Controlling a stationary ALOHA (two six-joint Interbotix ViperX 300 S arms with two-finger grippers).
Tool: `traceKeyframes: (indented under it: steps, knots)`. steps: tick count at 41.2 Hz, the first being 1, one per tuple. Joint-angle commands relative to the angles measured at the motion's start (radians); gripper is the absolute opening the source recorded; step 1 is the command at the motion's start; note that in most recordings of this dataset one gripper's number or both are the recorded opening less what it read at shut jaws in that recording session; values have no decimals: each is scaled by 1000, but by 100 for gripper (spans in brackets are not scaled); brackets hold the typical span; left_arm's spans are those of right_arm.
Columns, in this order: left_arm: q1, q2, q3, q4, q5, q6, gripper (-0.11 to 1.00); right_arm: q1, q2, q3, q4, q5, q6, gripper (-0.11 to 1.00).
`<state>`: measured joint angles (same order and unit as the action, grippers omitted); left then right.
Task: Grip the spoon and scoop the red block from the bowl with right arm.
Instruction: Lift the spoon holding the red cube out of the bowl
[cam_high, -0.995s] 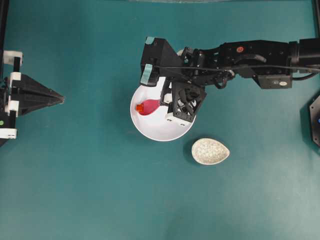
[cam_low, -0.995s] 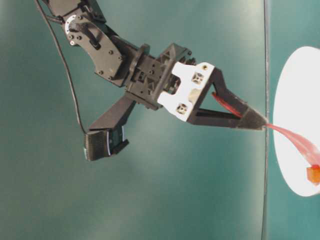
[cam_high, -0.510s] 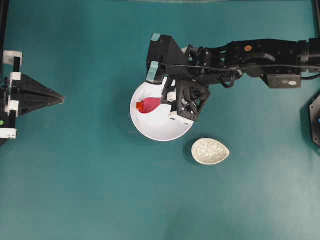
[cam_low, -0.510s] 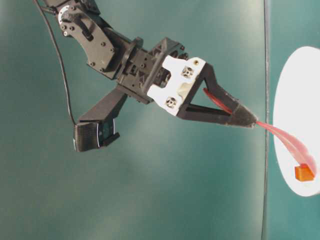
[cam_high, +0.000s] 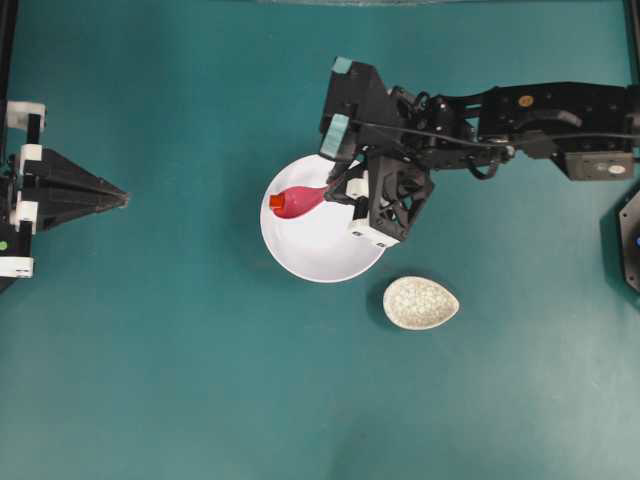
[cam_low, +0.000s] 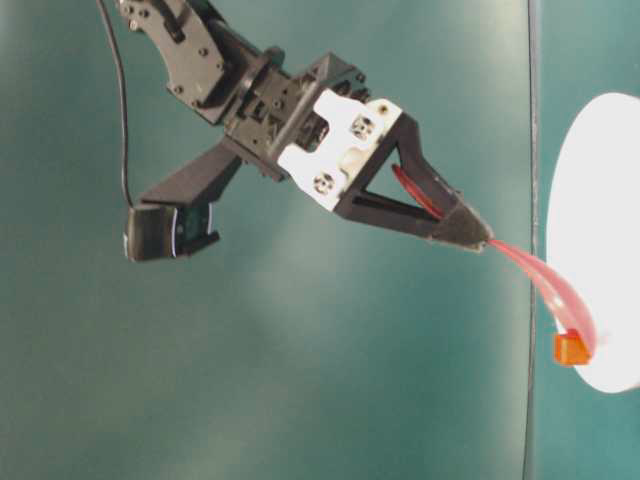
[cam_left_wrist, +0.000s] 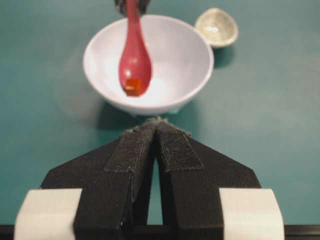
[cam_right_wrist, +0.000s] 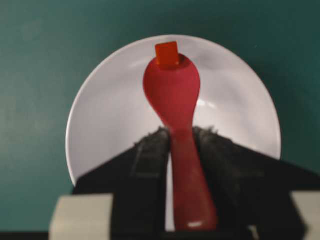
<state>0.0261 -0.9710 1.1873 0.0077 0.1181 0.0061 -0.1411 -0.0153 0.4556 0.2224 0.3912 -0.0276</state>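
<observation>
My right gripper (cam_high: 343, 191) (cam_right_wrist: 180, 132) (cam_low: 478, 237) is shut on the handle of the pink spoon (cam_high: 303, 200) (cam_right_wrist: 172, 92) (cam_low: 545, 283) (cam_left_wrist: 134, 60). The spoon is held above the white bowl (cam_high: 330, 262) (cam_right_wrist: 100, 115) (cam_left_wrist: 187, 55) (cam_low: 600, 200), reaching over its left part. The red block (cam_high: 277, 202) (cam_right_wrist: 166, 53) (cam_low: 570, 348) (cam_left_wrist: 133, 86) sits at the very tip of the spoon's scoop. My left gripper (cam_high: 118, 198) (cam_left_wrist: 157, 122) rests shut and empty at the left edge of the table, pointing toward the bowl.
A small speckled egg-shaped dish (cam_high: 420, 302) (cam_left_wrist: 216, 26) lies on the teal table just right of and below the bowl. The right arm's links (cam_high: 520, 120) stretch in from the right edge, above the bowl's upper right rim.
The right gripper has drawn back to the right and lifted, raising the spoon with the red block on its tip. The left arm has not moved.
</observation>
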Motion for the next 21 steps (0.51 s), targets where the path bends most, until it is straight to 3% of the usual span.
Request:
traceKeyframes:
  steps: [1,21]
  knots:
    - [2,6,-12,3,-11,0,0,2,-46,9,6,-44,0,25]
    - [2,8,-11,3,-9,-12,0,31,-175,259,6,-410,-2,25]
